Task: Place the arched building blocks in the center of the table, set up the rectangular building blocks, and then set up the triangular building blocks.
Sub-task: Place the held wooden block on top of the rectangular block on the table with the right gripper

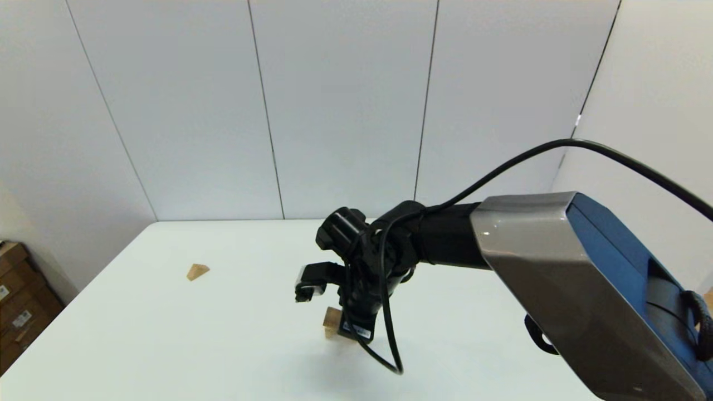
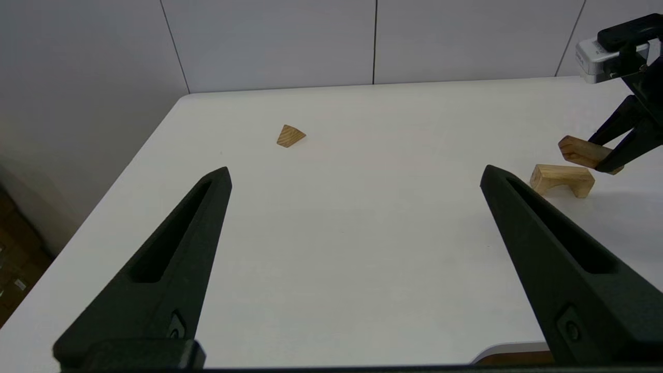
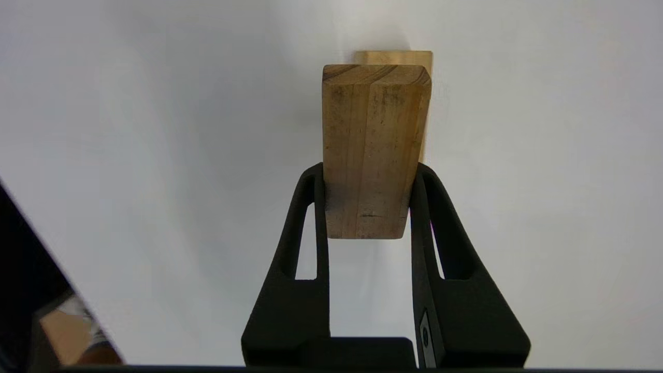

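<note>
My right gripper (image 3: 369, 173) is shut on the rectangular block (image 3: 373, 150), a tan slab held a little above the table (image 2: 362, 248). In the left wrist view the rectangular block (image 2: 581, 151) hangs tilted just over the arched block (image 2: 562, 178), which stands on its two legs. Only an edge of the arched block (image 3: 394, 56) shows past the slab in the right wrist view. The triangular block (image 1: 197, 271) lies alone toward the table's far left, also seen as the triangular block (image 2: 290, 135). My left gripper (image 2: 356, 173) is open and holds nothing, well above the near left of the table.
The right arm's grey and blue body (image 1: 585, 289) and its black cable (image 1: 384, 345) reach over the table's middle. Cardboard boxes (image 1: 19, 301) stand on the floor left of the table. White wall panels close off the far side.
</note>
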